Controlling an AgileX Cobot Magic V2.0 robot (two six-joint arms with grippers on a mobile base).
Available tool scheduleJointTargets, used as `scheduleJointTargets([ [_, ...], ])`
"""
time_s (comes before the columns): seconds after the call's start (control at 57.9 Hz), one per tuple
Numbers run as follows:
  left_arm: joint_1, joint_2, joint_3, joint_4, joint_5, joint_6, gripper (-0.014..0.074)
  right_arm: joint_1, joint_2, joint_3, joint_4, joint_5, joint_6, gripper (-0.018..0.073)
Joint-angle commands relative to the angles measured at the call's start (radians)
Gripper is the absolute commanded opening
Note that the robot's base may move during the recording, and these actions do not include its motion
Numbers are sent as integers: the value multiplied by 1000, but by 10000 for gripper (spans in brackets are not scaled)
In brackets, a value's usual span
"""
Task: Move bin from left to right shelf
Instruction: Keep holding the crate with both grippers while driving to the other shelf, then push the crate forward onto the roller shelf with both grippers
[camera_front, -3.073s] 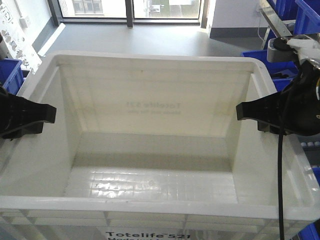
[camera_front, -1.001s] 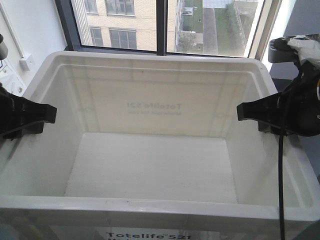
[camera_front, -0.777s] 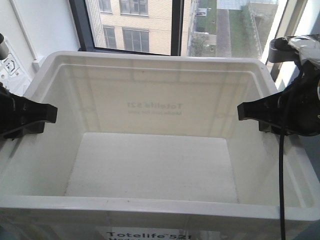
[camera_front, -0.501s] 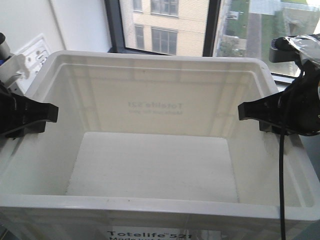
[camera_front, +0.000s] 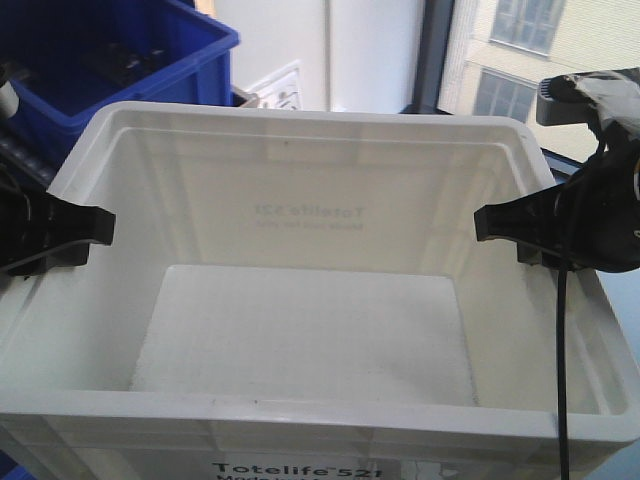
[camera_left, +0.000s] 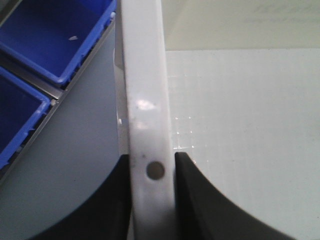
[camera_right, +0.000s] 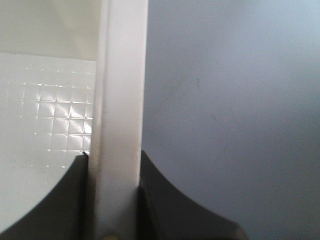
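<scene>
The bin (camera_front: 310, 330) is a large white tote, empty, filling most of the front view, with black "Totelife 521" print on its near side. My left gripper (camera_front: 70, 232) is shut on the bin's left rim (camera_left: 145, 100), one black finger (camera_left: 195, 195) inside and one outside. My right gripper (camera_front: 500, 225) is shut on the right rim (camera_right: 120, 100) in the same way, its fingers (camera_right: 165, 200) pressed against the wall. The bin hangs between both arms, level, above the grey floor.
A dark blue bin (camera_front: 110, 60) on a shelf stands behind the tote at the upper left. Two more blue bins (camera_left: 50, 40) on a metal rack lie below the left rim. A window (camera_front: 530, 50) with a building outside is at the upper right.
The background has swept to the right: the window moved from centre to the right edge and a blue shelf bin came into view on the left. Both grips on the bin are unchanged.
</scene>
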Motion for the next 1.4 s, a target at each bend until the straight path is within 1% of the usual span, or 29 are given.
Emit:
scheduleJointTargets([
  [0.0,-7,-37,-41,-34,-102,11,-6,-1,-26,-36,-55,-59,-23,-1],
  [0.224,-7,-37,-41,-34,-102,11,-6,-1,-26,-36,-55,-34,-23,-1],
  [1.381,-7,-37,-41,-34,-102,11,-6,-1,-26,-36,-56,-34,-23,-1],
])
